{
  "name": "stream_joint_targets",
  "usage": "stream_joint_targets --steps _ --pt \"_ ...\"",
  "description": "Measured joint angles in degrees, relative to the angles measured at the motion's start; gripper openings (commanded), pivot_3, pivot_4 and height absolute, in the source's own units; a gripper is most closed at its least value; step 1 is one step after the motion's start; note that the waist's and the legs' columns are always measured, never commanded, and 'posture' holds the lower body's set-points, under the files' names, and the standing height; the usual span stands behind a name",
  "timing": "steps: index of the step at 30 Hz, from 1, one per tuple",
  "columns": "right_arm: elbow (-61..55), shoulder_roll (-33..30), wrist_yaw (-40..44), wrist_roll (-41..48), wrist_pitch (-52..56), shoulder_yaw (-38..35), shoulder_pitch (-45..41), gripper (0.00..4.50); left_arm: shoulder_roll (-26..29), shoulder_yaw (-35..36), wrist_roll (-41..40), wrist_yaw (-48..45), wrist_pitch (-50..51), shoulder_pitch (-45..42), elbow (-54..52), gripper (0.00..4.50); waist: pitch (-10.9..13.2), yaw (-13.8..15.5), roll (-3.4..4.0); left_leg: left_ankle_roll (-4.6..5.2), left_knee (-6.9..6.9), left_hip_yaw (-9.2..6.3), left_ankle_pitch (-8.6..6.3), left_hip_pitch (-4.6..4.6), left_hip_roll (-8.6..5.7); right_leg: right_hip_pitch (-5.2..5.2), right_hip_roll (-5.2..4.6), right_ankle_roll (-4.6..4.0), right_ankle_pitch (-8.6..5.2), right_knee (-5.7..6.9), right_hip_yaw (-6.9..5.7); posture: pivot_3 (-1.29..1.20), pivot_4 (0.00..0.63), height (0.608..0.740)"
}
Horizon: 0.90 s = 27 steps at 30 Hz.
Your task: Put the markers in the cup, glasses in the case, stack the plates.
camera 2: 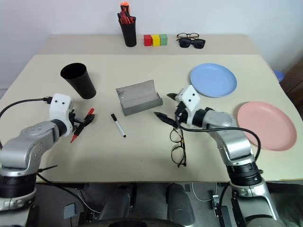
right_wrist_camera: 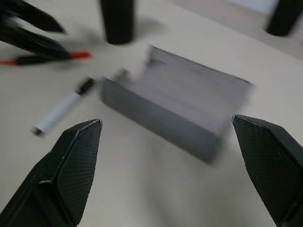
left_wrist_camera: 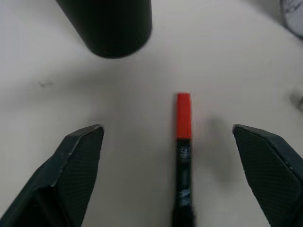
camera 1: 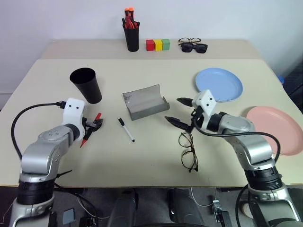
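Note:
The red marker (camera 1: 90, 131) lies on the table between the fingers of my open left gripper (camera 1: 93, 126); in the left wrist view the marker (left_wrist_camera: 183, 142) rests untouched midway between the two fingers. The black cup (camera 1: 86, 85) stands upright just beyond it. A white marker (camera 1: 126, 129) with a black cap lies in the middle. The grey case (camera 1: 144, 103) sits open behind it. My right gripper (camera 1: 176, 110) is open and empty, hovering right of the case and pointing at it. The wire-frame glasses (camera 1: 188, 151) lie below it. Right of that are the blue plate (camera 1: 218, 84) and the pink plate (camera 1: 277, 128), apart.
At the back stand a black pen holder (camera 1: 131, 35) with orange-red pens, three coloured blocks (camera 1: 157, 45), and dark sunglasses (camera 1: 194, 47) with another thin frame behind them. The table's front edge runs close below the glasses. A black cable loops from my left wrist.

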Motion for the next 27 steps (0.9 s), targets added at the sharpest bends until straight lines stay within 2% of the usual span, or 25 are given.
stream_joint_targets --steps 2,5,12,14,18,20,24,27 --pt "-3.1 1.2 -0.7 0.4 1.3 2.3 0.6 4.5 -0.2 -0.7 -1.2 -0.6 6.1 -3.8 2.9 4.46 0.0 -0.2 -0.01 0.0 0.0 -0.01 0.0 0.0 -0.01 0.0 0.0 0.0 0.0 0.0 0.0 0.0 0.15 0.74" --pt "-5.5 1.4 -2.1 0.5 3.3 3.1 2.1 4.5 0.9 -0.5 -1.5 -0.9 10.6 -6.9 6.1 3.63 0.0 -0.6 0.0 0.0 -0.01 0.0 0.0 0.07 -0.01 0.0 0.0 0.0 0.0 0.07 0.02 0.0 0.15 0.74" --pt "-7.9 2.1 -4.3 1.1 5.6 3.5 2.9 4.5 3.6 -0.3 -0.2 -1.0 11.8 -7.6 8.3 0.14 0.0 -1.2 0.0 -0.02 -0.02 -0.01 0.01 0.08 -0.01 0.0 0.0 -0.01 0.0 0.09 0.03 0.0 0.15 0.74" --pt "-7.9 2.1 -4.6 1.2 5.8 3.7 3.0 4.5 3.8 -0.3 -0.1 -1.3 9.9 -6.7 7.7 0.06 0.0 -1.2 0.0 -0.02 -0.02 0.0 0.01 0.08 -0.01 0.0 -0.01 -0.01 0.0 0.08 0.03 0.0 0.15 0.74" --pt "-7.9 2.6 -4.7 1.5 6.1 4.1 2.8 4.5 3.5 -0.6 1.4 -3.1 -4.5 -3.1 1.6 0.06 0.0 -1.1 -0.06 -0.12 -0.04 -0.02 0.06 -0.01 0.01 -0.1 -0.02 -0.04 0.01 0.06 0.03 0.0 0.15 0.74" --pt "-7.6 3.9 -4.9 1.5 6.0 4.8 1.7 4.5 3.3 1.0 -1.0 -6.4 -8.6 -3.7 -1.5 0.06 0.0 -1.0 -0.06 -0.13 -0.04 0.0 0.07 -0.01 0.0 -0.09 -0.04 -0.04 0.01 0.04 0.04 0.0 0.15 0.74" --pt "-5.0 6.4 -5.3 1.0 4.5 5.6 -2.1 4.5 -0.8 3.8 -5.2 -9.4 -18.2 -9.6 -4.3 0.06 0.0 -0.4 -0.06 -0.13 -0.02 0.01 0.07 -0.01 -0.01 -0.08 -0.03 -0.03 0.01 0.01 0.04 0.0 0.15 0.74" --pt "-1.5 9.2 -6.0 0.3 2.5 5.9 -5.7 4.5 -3.9 5.6 -2.6 -5.1 -28.8 -17.7 1.4 0.06 0.0 -0.3 -0.07 -0.13 -0.02 0.02 0.08 -0.01 -0.01 -0.08 -0.02 -0.02 0.01 0.01 0.04 0.0 0.15 0.74"
